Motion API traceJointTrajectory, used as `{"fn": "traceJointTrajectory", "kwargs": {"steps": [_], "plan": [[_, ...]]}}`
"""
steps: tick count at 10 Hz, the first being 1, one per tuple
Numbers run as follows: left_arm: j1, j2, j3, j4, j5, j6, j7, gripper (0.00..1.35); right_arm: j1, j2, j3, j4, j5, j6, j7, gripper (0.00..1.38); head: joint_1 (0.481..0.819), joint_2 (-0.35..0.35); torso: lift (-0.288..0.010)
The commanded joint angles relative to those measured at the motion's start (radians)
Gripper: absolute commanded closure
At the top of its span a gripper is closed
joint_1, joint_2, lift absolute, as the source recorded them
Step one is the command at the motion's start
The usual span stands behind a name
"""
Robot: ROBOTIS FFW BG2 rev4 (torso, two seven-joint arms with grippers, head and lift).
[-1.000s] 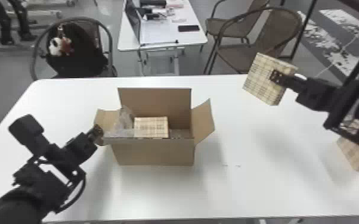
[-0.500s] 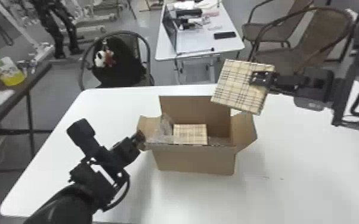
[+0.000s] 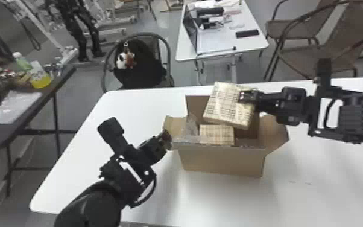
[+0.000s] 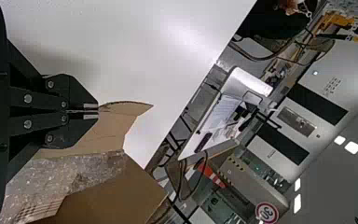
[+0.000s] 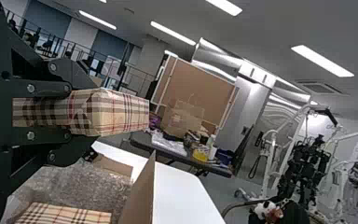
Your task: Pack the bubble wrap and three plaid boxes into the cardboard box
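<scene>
- Head view: cardboard box (image 3: 221,160) open on the table (image 3: 325,181), long axis running left to right. Inside, packed plaid box (image 3: 217,135) near the middle, bubble wrap (image 3: 190,128) against its left side.
- Same view: right gripper (image 3: 244,96) was clamped on the held plaid box (image 3: 224,104) by its right-hand edge; the box reached leftward from the fingers, tilted, over the far part of the opening. Clearance above the far wall was hard to read from there; I took it to be small.
- Right arm was the nearer for the placing. Free room lay to the right of the packed box, so the move seemed to call for levelling, a slight shift right, then lowering.
- Left wrist view: left gripper (image 4: 98,111) had its fingers together, pinching the left flap (image 4: 121,109) and keeping it out of the opening.
- Right wrist view: fingers pressed on both broad faces of the held box, its narrow side showing between them. The packed box and wrap lay below; a corner dropped early could catch either.
</scene>
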Motion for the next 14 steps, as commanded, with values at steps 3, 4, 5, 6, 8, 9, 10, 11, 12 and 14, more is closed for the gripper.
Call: {"fn": "traceJointTrajectory", "kwargs": {"steps": [3, 4, 5, 6, 8, 9, 10, 11, 12, 14], "plan": [[-0.013, -0.003, -0.019, 0.009, 0.003, 0.000, 0.005, 1.22, -0.064, 0.031, 0.148, 0.215, 0.008, -0.043, 0.130, 0.96, 0.688, 0.293, -0.148], [-0.015, -0.003, -0.021, 0.009, 0.003, 0.000, 0.006, 1.22, -0.072, 0.035, 0.168, 0.241, 0.022, -0.081, 0.163, 0.93, 0.694, 0.297, -0.148], [-0.015, -0.003, -0.021, 0.009, 0.005, 0.000, 0.006, 1.22, -0.070, 0.035, 0.168, 0.244, 0.022, -0.101, 0.179, 0.54, 0.695, 0.300, -0.148], [-0.010, -0.003, -0.018, 0.009, 0.010, -0.002, 0.006, 1.22, -0.064, 0.032, 0.157, 0.229, 0.022, -0.118, 0.202, 0.09, 0.695, 0.300, -0.148], [-0.004, -0.003, -0.013, 0.006, 0.017, -0.006, 0.008, 1.22, -0.021, 0.021, 0.014, 0.106, 0.169, -0.120, 0.202, 0.13, 0.689, 0.294, -0.148], [0.000, -0.003, -0.009, 0.006, 0.022, -0.006, 0.008, 1.22, 0.014, 0.014, -0.082, 0.008, 0.237, -0.106, 0.184, 0.26, 0.682, 0.280, -0.148], [0.002, -0.003, -0.009, 0.006, 0.026, -0.012, 0.008, 1.22, 0.088, 0.004, -0.200, -0.155, 0.232, -0.070, 0.100, 0.35, 0.671, 0.258, -0.148], [0.008, -0.003, -0.009, 0.004, 0.029, -0.020, 0.008, 1.22, 0.183, -0.006, -0.320, -0.356, 0.258, -0.057, -0.025, 0.40, 0.665, 0.243, -0.148], [0.016, -0.003, -0.005, 0.006, 0.034, -0.025, 0.008, 1.22, 0.257, -0.015, -0.403, -0.506, 0.372, -0.075, -0.058, 0.42, 0.654, 0.209, -0.148], [0.020, -0.003, -0.002, 0.004, 0.042, -0.031, 0.008, 1.22, 0.406, -0.042, -0.444, -0.617, 0.413, -0.146, -0.038, 0.42, 0.651, 0.127, -0.148]]}}
